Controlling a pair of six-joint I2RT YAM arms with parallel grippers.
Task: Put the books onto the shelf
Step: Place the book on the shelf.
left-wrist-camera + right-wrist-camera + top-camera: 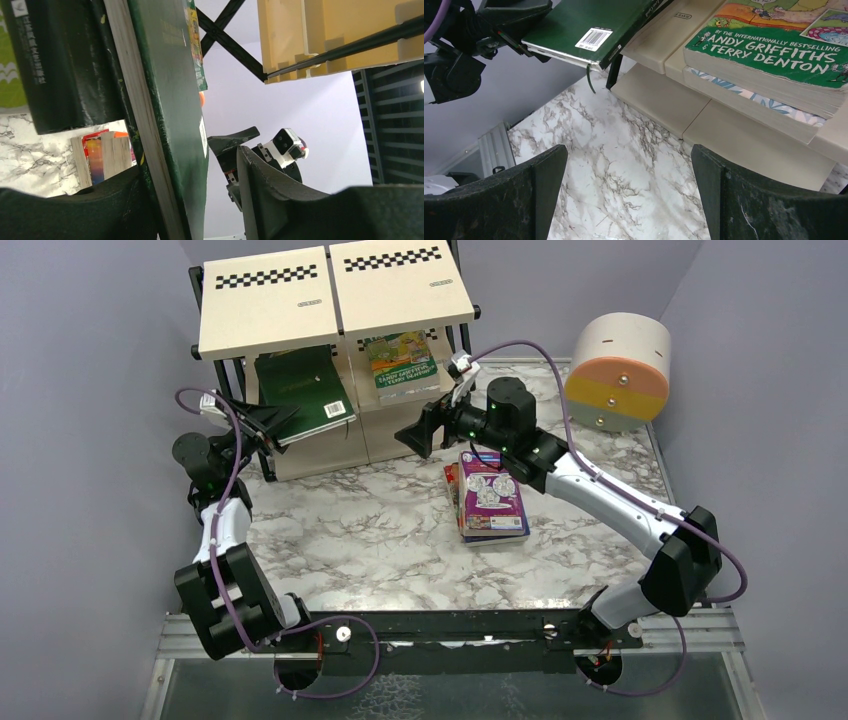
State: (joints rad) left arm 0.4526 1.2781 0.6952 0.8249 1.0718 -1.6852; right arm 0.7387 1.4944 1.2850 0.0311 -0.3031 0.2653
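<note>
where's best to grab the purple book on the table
Probably pinch the purple book across its near short edge, coming in low from the front. It lies flat, cover up, atop a second book, so only its thin edges offer a bite.

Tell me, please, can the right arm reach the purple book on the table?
Probably yes: the right gripper is open and empty, and the purple book lies uncovered on the table, close by that arm's wrist.

Bright even overhead light; soft shadows; left hand [190,165] dark, soft-focus near lens
</note>
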